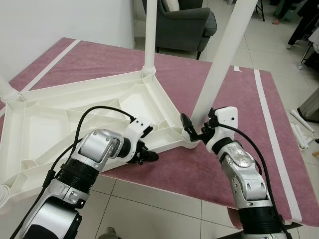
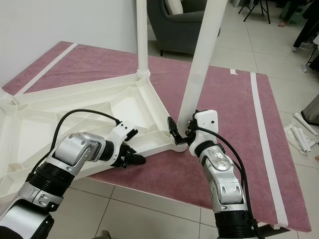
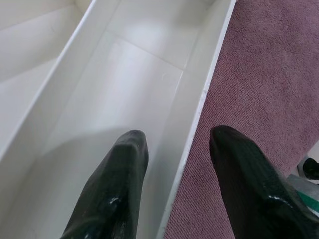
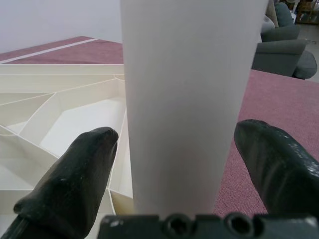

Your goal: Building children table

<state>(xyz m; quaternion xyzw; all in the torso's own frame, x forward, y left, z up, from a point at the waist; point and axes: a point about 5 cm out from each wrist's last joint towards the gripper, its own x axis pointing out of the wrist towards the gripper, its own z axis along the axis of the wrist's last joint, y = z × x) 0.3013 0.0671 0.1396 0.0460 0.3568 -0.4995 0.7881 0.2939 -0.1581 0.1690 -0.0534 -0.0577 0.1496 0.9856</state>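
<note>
The white plastic table top (image 1: 75, 119) lies upside down on a table covered with maroon cloth (image 1: 239, 94). One white leg (image 1: 150, 35) stands upright in its far corner, and another leg's base (image 1: 6, 92) shows at the left corner. A third leg (image 1: 219, 64) leans over the near right corner. My right gripper (image 1: 197, 124) is open around this leg just above its foot, one finger (image 4: 75, 169) on each side. My left gripper (image 1: 149, 156) is open at the front edge of the table top, its fingers (image 3: 117, 184) straddling the rim wall (image 3: 192, 124).
A grey armchair (image 1: 182, 22) stands beyond the cloth-covered table. Loose white parts (image 1: 301, 127) lie on the tiles at the right. A person's legs (image 1: 304, 25) are at the far right. The cloth-covered table's near edge (image 1: 164, 186) stands above the tile floor just in front of me.
</note>
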